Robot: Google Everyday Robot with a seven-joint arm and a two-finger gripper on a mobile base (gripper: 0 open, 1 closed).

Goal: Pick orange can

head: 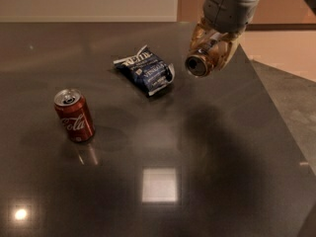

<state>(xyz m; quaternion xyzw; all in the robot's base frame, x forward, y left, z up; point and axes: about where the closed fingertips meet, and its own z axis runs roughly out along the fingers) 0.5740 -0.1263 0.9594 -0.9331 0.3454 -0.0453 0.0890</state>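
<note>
The orange can [198, 64] hung in the upper right of the frame, clamped between the fingers of the gripper [211, 53], which reached down from the top edge. It was a metallic orange-gold can, tipped on its side, with its round, dark end facing the lower left. It was held clear of the table [237, 181].

Gripper [210, 58] far right, clamped on orange can [197, 64], clear of table [237, 177]. Red can [74, 115] left, bag [145, 72] far centre.
</note>
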